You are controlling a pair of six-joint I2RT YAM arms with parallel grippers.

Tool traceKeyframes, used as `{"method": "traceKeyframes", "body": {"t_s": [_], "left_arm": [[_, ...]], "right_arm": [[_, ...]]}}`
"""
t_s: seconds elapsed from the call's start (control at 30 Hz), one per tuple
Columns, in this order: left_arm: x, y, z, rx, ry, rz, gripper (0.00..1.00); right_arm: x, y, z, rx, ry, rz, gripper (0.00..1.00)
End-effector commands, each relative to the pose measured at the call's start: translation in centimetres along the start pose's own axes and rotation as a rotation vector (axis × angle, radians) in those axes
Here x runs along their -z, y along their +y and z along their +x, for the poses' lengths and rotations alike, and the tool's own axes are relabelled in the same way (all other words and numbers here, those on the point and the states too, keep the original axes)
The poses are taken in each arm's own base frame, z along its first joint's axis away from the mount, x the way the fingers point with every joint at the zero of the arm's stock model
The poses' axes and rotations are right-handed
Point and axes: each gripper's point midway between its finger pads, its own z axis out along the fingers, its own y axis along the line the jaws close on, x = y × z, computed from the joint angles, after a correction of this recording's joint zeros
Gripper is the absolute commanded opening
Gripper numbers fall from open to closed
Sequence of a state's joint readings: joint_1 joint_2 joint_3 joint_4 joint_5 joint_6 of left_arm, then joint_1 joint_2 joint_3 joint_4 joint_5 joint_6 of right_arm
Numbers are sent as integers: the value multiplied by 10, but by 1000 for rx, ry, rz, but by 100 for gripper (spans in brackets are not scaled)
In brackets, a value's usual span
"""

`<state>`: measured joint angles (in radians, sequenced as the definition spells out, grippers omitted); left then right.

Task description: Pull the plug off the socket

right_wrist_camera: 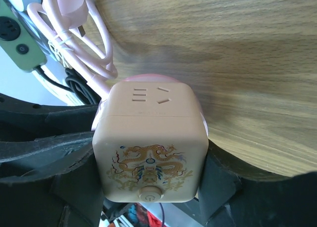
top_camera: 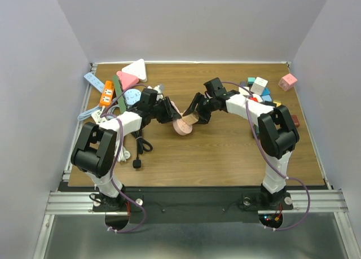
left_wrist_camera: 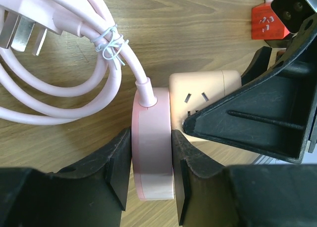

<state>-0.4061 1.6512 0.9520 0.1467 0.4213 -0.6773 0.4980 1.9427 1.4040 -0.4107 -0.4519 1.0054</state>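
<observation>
My left claw [left_wrist_camera: 151, 173] is clamped on the rim of a flat pink round socket [left_wrist_camera: 151, 138], 1 finger on each side. My right claw [right_wrist_camera: 148, 185] grips the peach cube plug [right_wrist_camera: 148, 138] by 2 opposite sides. The cube carries a dragon print and a small button on 1 face and slot holes on another. It is pressed against the socket's flat face, near the middle of the table [top_camera: 225, 157]. My 2 claws crowd each other there, almost touching.

A pink cord [left_wrist_camera: 74, 88] leaves the socket's rim in a coil. A white twist tie [left_wrist_camera: 110, 44] binds it, and it ends in a 3-pin plug [left_wrist_camera: 20, 31] held up off the wood.

A black cable [top_camera: 138, 149] lies to the near left. Farther left are a green power strip [top_camera: 119, 85] and an orange power strip [top_camera: 106, 93]. At the far right stand a white cube [top_camera: 259, 85] and a pink cube [top_camera: 287, 82].
</observation>
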Motion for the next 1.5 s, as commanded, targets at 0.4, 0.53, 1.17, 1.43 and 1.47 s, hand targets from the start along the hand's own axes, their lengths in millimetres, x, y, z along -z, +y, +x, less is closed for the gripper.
{"method": "traceKeyframes", "body": {"t_s": [0.4, 0.53, 1.17, 1.43, 1.47], "left_arm": [[-7, 34, 7, -48, -46, -63, 0], [-10, 36, 5, -38, -49, -69, 0], [-15, -1, -18, -23, -48, 27, 0], [-27, 1, -29, -17, -40, 4, 0], [-28, 3, -28, -11, -35, 0, 0]], "right_arm": [[78, 46, -27, 250, -26, -257, 0], [99, 42, -31, 317, -12, -315, 0], [78, -30, -73, 239, -367, -11, 1], [81, -13, -77, 234, -453, -63, 1], [84, -12, -78, 239, -470, -61, 1]]}}
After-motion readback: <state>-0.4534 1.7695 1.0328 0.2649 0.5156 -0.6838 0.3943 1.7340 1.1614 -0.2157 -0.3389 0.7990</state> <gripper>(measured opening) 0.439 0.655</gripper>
